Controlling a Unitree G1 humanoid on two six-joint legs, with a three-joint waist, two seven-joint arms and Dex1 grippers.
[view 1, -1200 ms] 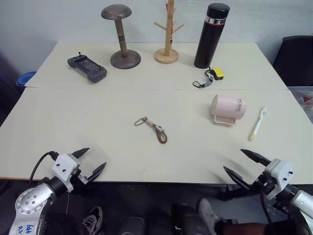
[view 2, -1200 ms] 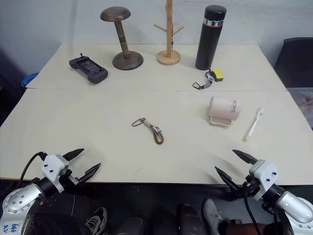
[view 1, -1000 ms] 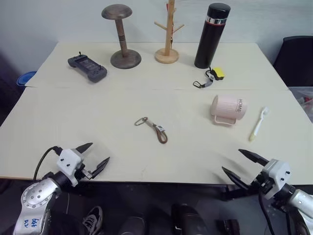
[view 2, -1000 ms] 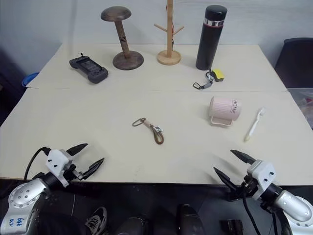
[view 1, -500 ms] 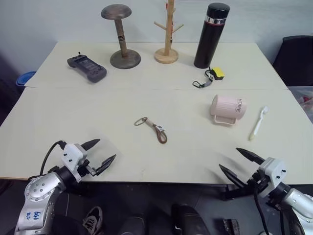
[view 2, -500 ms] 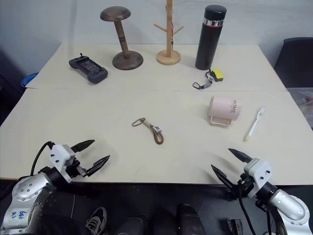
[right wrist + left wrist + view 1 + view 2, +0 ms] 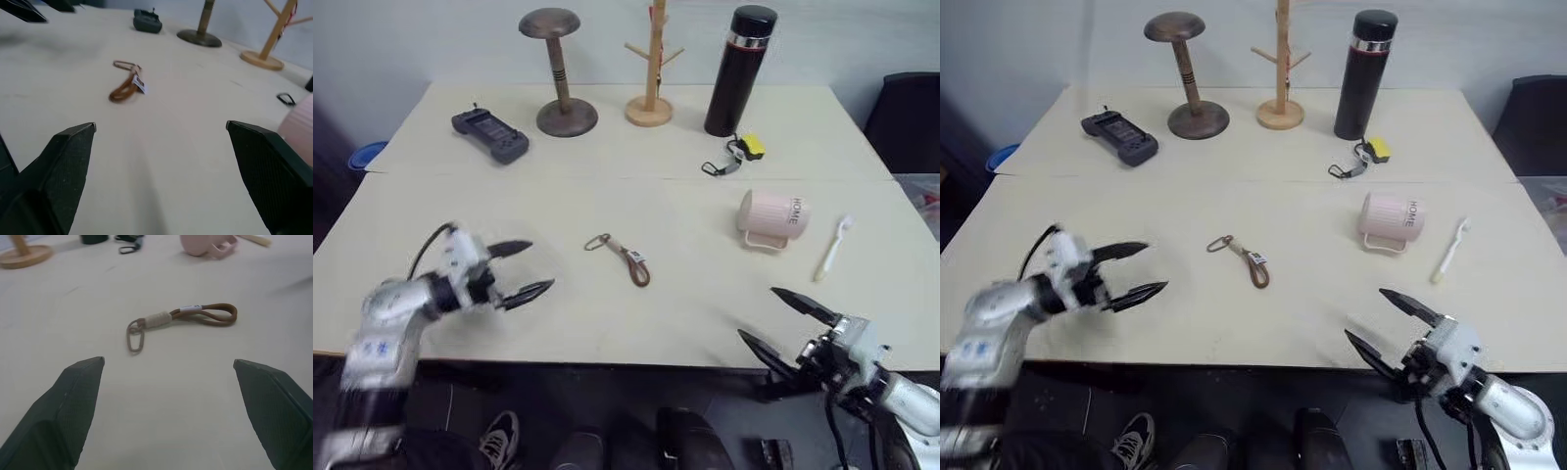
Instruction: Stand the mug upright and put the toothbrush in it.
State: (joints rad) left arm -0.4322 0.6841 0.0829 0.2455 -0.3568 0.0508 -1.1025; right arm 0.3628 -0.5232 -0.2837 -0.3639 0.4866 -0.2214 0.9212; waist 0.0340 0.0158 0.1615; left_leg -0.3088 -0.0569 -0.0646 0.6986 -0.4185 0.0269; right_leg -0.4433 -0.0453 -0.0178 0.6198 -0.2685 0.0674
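The pale pink mug (image 7: 771, 217) lies on its side at the right of the table, handle toward the front edge and "HOME" lettering facing up. Just right of it the white toothbrush (image 7: 832, 249) lies flat, apart from the mug. My left gripper (image 7: 540, 266) hovers open over the left part of the table, pointing right toward the brown keychain strap (image 7: 626, 258). My right gripper (image 7: 757, 313) stands open at the front edge, in front of the mug and well short of it. In the left wrist view the mug (image 7: 203, 244) shows far beyond the open fingers.
Along the back stand a black flask (image 7: 736, 70), a wooden peg tree (image 7: 649, 69) and a wooden mushroom-shaped stand (image 7: 557, 73). A dark handheld controller (image 7: 489, 134) lies back left. A yellow tag with a carabiner (image 7: 744, 152) lies behind the mug.
My left gripper has risen from the front edge and moved forward and right over the table toward the keychain strap. My right gripper has shifted slightly left. Mug and toothbrush have not moved.
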